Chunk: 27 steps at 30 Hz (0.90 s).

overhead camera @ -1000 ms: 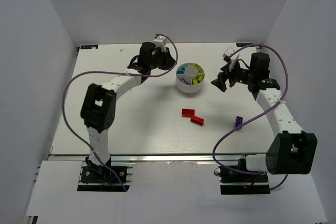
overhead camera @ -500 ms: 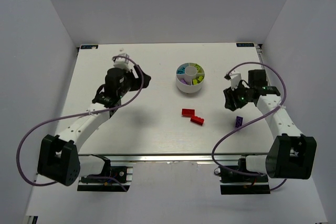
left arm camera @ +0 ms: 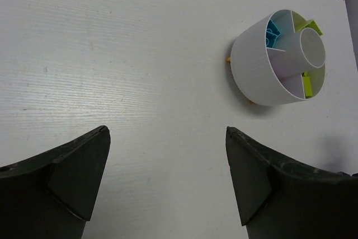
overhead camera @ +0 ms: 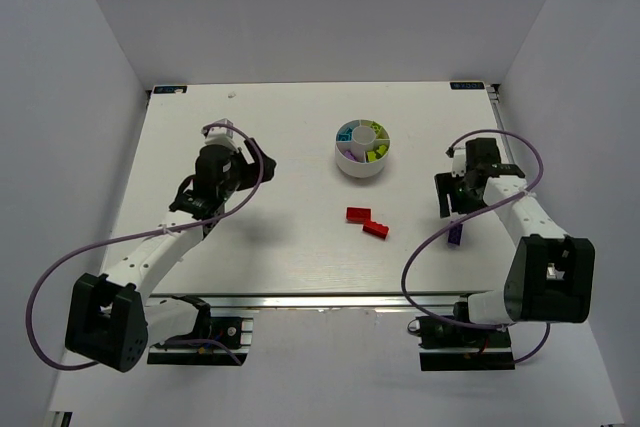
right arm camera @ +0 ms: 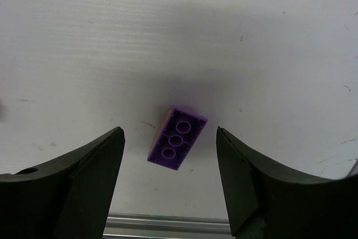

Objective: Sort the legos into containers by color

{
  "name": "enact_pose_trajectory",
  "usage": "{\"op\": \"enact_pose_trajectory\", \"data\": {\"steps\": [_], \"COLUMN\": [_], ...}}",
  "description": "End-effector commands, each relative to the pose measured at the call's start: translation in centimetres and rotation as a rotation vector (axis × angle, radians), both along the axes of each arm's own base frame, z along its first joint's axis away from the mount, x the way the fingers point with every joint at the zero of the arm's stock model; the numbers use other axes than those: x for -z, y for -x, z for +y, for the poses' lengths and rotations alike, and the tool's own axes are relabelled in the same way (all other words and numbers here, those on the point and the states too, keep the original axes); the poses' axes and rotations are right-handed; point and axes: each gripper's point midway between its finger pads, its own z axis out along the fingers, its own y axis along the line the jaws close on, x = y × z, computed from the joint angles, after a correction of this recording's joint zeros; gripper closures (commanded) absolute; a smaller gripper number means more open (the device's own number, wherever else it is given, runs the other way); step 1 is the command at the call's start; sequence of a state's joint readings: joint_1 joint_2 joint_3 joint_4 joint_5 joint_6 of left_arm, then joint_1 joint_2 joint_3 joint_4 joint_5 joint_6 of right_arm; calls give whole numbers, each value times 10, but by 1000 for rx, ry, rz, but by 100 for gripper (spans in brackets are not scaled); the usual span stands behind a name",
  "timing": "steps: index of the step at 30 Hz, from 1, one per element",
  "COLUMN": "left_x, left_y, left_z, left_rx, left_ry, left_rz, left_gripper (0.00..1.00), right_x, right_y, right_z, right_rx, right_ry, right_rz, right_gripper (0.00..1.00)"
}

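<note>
The round white dish [overhead camera: 362, 150] stands at the back centre; its wedge containers hold cyan, lime green and purple legos, also visible in the left wrist view [left arm camera: 263, 65]. Two red legos [overhead camera: 357, 214] [overhead camera: 376, 229] lie side by side on the table in front of it. A purple lego [overhead camera: 455, 234] lies studs-down at the right [right arm camera: 177, 137], between the fingers of my open right gripper [overhead camera: 450, 215] [right arm camera: 169, 130], untouched by either. My left gripper [overhead camera: 250, 162] [left arm camera: 166, 130] hangs open and empty over bare table, well left of the dish.
The metal rail of the table's near edge [right arm camera: 168, 222] runs in front of the purple lego. Purple cables loop beside both arms. Grey walls close in the table on the left, back and right.
My left arm has swung back from the dish to the left and its gripper has opened. My right arm has come down and forward over the purple lego.
</note>
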State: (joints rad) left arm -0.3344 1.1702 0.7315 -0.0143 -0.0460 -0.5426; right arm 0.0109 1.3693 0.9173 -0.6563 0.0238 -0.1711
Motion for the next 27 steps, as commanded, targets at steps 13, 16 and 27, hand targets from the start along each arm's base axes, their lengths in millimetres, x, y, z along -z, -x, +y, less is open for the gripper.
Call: {"op": "enact_pose_trajectory", "data": {"steps": [13, 16, 27], "left_x": [-6, -5, 0], "left_y": [13, 14, 21], "left_z": [15, 15, 19], "left_rx": [-40, -44, -73], "left_ry": [15, 28, 57], "left_rz": [-6, -3, -3], "left_gripper": [7, 7, 7], "right_x": [23, 31, 51], "right_y": [-3, 7, 27], "right_z": [-4, -5, 1], "right_rx": [199, 204, 207], "right_ry": [-104, -99, -128], "right_rz": [62, 98, 189], "right_gripper": [36, 37, 47]}}
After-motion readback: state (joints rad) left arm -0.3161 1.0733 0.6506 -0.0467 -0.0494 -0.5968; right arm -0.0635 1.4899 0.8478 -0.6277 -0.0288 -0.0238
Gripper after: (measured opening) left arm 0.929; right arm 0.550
